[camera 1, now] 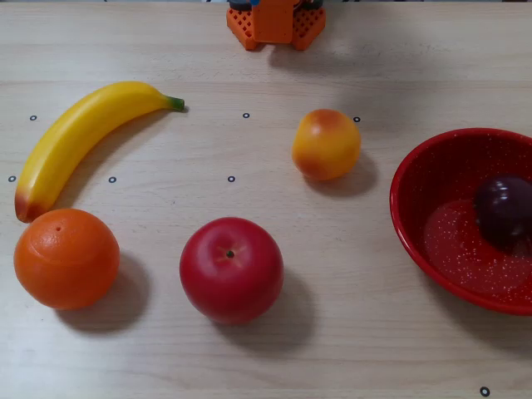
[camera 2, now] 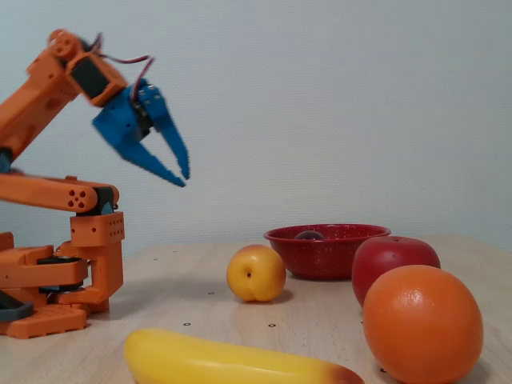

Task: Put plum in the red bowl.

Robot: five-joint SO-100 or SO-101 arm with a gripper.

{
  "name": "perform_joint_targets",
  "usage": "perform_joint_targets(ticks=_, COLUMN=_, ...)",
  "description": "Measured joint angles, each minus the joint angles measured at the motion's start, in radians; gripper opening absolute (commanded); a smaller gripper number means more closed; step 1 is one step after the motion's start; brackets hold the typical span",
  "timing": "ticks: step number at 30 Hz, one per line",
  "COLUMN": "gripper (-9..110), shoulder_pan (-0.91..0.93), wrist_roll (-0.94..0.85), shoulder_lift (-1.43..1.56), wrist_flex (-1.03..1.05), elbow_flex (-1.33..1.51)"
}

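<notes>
The dark purple plum [camera 1: 503,208] lies inside the red bowl [camera 1: 409,218] at the right edge of the overhead view, on the bowl's far-right side. In the fixed view only the plum's top [camera 2: 309,235] shows above the bowl's rim [camera 2: 326,250]. My blue gripper [camera 2: 183,179] hangs high in the air at the left of the fixed view, above the orange arm base [camera 2: 56,280] and far from the bowl. Its fingertips are nearly together, with nothing between them. The gripper itself is out of the overhead view.
A yellow-orange peach [camera 1: 326,144], a red apple [camera 1: 231,269], an orange [camera 1: 66,258] and a banana [camera 1: 79,137] lie spread over the wooden table. The arm base [camera 1: 275,22] stands at the top edge.
</notes>
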Motion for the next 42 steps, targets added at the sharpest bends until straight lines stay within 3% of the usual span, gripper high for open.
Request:
perform_joint_targets(ticks=22, gripper=0, shoulder_pan=-0.020, wrist_roll=0.000, shoulder_lift=0.310, wrist_flex=-0.029, elbow_flex=0.156)
perform_joint_targets(ticks=42, gripper=0, shoulder_pan=-0.081, wrist_roll=0.006, shoulder_lift=0.357, wrist_flex=-0.721, elbow_flex=0.884)
